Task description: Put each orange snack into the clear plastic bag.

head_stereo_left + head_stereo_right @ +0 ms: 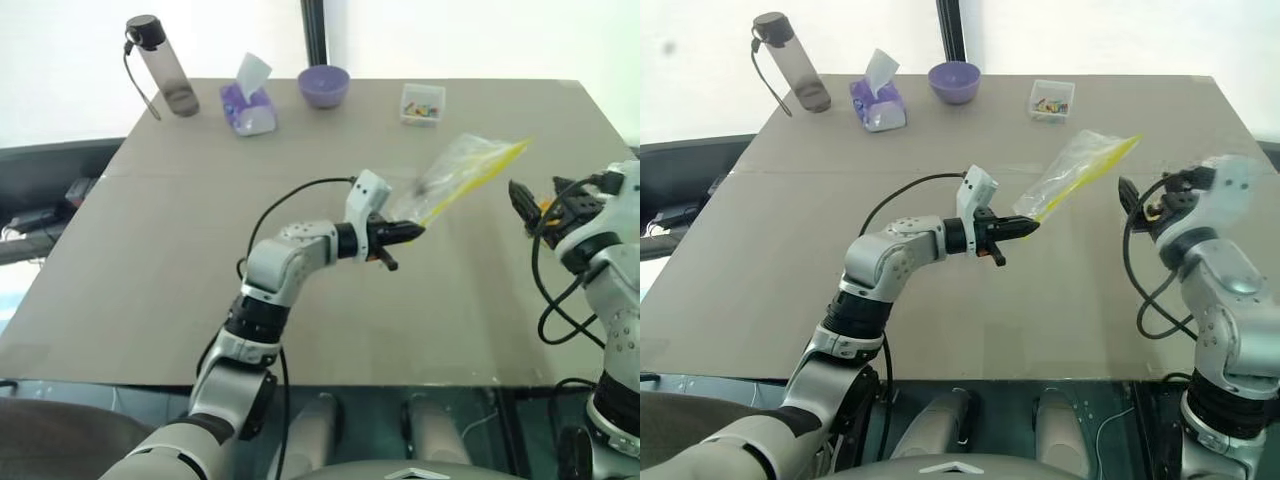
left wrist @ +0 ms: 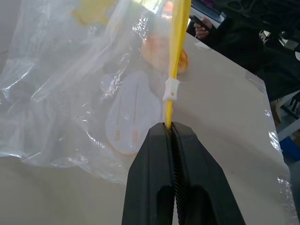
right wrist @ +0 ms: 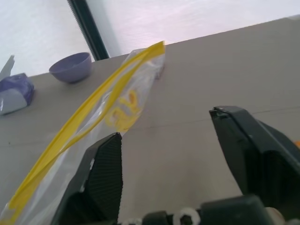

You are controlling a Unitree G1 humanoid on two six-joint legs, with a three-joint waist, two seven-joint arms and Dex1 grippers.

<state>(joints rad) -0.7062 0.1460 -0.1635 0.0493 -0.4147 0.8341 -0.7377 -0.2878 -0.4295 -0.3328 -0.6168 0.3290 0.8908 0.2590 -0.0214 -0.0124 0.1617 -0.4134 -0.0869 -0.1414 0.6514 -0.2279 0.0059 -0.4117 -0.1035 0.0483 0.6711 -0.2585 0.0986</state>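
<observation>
The clear plastic bag (image 1: pixel 455 175) is pinched tight by the left gripper (image 1: pixel 405 233); the empty right gripper (image 3: pixel 164 164) is open, so the bag should be kept still

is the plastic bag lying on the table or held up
Held up. The left gripper is shut on the yellow seal strip of the plastic bag, which slants up above the table.

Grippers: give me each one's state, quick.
Left gripper: shut on the bag, at its yellow seal strip.
Right gripper: open, holding nothing.
</observation>
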